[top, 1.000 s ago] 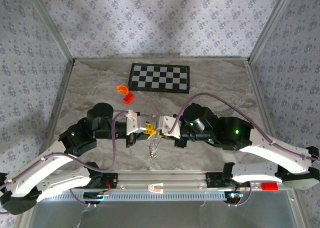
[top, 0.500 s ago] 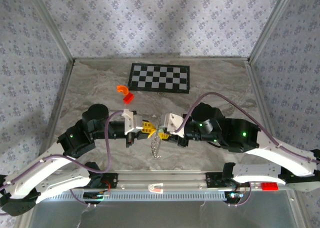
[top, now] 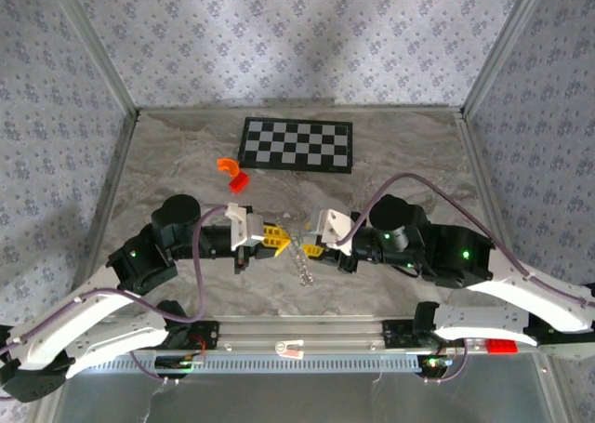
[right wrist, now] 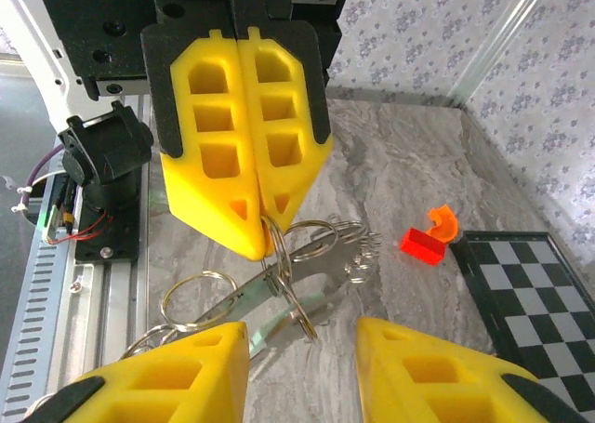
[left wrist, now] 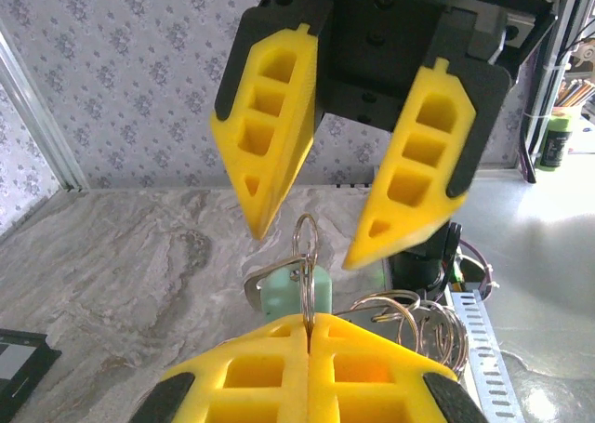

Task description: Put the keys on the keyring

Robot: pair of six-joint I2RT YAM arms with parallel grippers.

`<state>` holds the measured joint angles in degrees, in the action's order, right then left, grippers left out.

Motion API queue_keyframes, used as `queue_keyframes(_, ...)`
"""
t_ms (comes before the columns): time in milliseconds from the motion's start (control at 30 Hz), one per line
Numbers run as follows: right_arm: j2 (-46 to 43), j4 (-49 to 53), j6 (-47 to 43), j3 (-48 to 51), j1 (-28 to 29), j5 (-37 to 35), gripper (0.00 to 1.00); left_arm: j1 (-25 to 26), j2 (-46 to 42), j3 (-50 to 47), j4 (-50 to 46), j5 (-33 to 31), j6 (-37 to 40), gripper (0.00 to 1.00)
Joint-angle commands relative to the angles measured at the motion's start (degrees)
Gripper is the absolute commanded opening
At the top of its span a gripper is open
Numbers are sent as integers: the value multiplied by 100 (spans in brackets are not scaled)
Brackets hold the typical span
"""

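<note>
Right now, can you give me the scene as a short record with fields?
left gripper: shut on the keyring
right gripper: open, tips near the keyring
key: pale teal, close behind the pinched ring; threaded or not, cannot tell
farther back: orange piece, red piece, checkerboard

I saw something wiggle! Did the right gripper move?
Yes. Against the checkerboard, the right gripper has shifted to the right, closer to below its right edge.
</note>
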<state>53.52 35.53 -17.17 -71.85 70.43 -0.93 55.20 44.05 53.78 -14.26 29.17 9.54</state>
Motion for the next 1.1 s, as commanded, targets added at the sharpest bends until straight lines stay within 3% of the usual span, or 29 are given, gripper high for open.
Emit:
queue_keyframes(0, -79, -80, 84, 41, 32, -149, 32, 17, -118, 54, 301, 168, -41, 0)
queue_keyframes(100, -23, -69, 65, 7, 31, -98, 29, 17, -125, 54, 284, 168, -48, 0)
queue_keyframes(500, 62, -87, -101, -79, 32, -65, 36, 22, -117, 58, 222, 255, -38, 0)
queue_keyframes(1067, 61, -237, -225, -55, 57, 128, 18, 18, -101, 64, 213, 292, -44, 0)
